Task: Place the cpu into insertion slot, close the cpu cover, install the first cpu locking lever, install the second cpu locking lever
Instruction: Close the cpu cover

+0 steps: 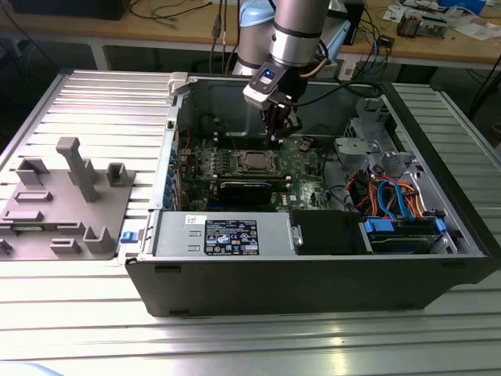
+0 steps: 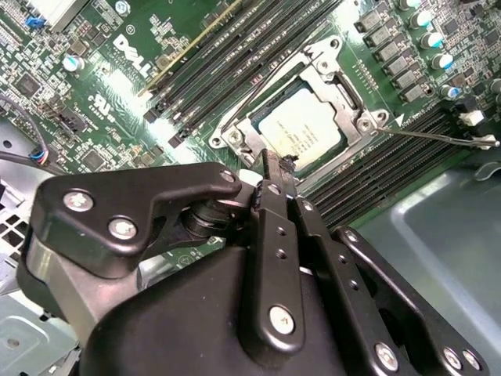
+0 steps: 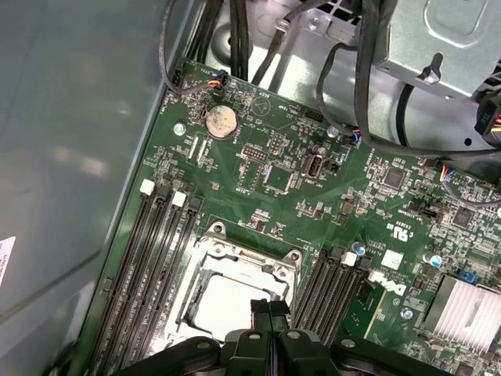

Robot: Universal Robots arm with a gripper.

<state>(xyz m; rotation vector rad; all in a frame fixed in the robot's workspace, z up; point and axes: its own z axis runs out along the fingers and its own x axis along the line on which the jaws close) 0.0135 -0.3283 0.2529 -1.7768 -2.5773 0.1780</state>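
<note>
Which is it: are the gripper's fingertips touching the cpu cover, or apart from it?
Cannot tell. In the second wrist view the gripper overlaps the edge of the cpu cover, hiding any gap; the first wrist view is no plainer.

Small square silver-topped cpu (image 2: 301, 133) sits flat in the green motherboard's dark-edged insertion slot (image 2: 343, 92) — thin silver window-framed cpu cover (image 2: 322, 64) lowered flat around it.

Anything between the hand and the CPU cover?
Nothing visible. The hand hangs at the edge of the cover, which lies flat over the chip; no cable crosses between them.
</note>
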